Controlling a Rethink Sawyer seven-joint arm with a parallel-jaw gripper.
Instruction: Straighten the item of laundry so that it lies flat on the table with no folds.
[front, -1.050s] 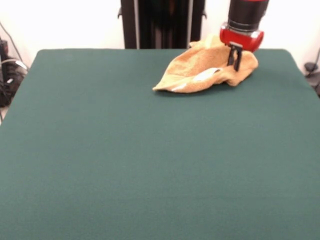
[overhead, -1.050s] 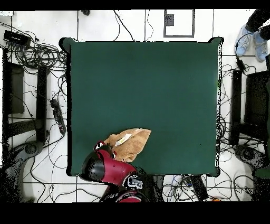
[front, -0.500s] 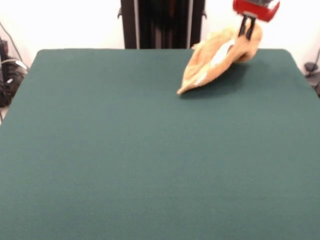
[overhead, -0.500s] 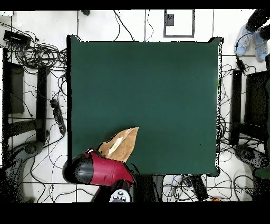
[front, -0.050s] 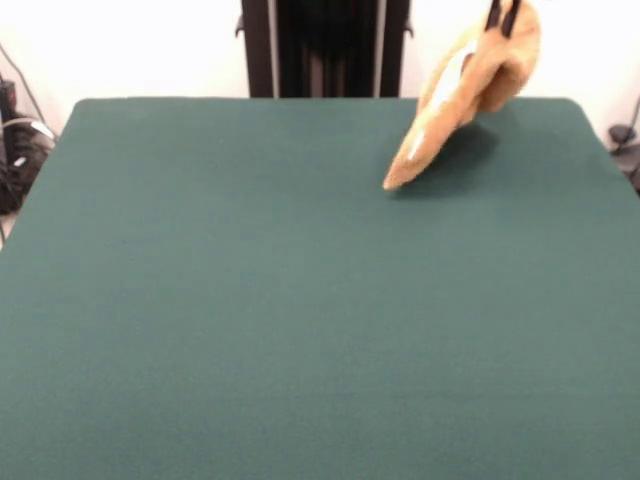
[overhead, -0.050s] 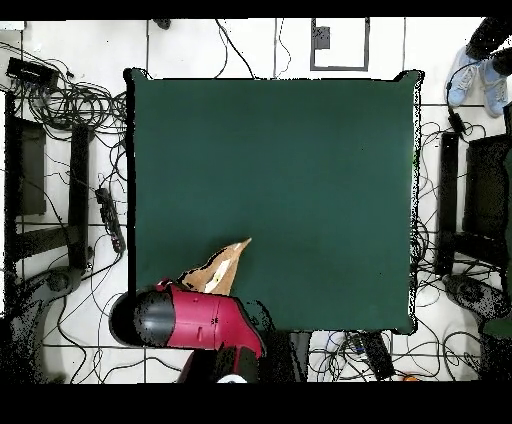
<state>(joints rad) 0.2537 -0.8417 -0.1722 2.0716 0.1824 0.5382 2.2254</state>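
The item of laundry (front, -0.050s: 470, 85), an orange-tan towel, hangs bunched and steeply tilted from my gripper (front, -0.050s: 503, 12) at the far right of the table (front, -0.050s: 250, 300). Only the gripper's black fingertips (front, -0.050s: 492, 12) show at the top edge, shut on the towel's upper end. The towel's lowest corner touches the green top, with a white label partly visible along the fold. In the overhead view the towel (overhead, -0.050s: 222, 268) shows as a narrow pointed shape near the table's (overhead, -0.050s: 280, 170) bottom left corner. There the red arm (overhead, -0.050s: 190, 318) covers the towel's upper end and hides the gripper.
Cables (overhead, -0.050s: 80, 100) and black equipment lie on the floor around the table. A person's shoes (overhead, -0.050s: 470, 75) stand beyond the top right corner in the overhead view. Dark gear (front, -0.050s: 15, 150) sits off the table's left edge in the front view.
The gripper has risen with the towel in it. The towel went from lying crumpled to hanging, and its low corner slid to the right in the front view.
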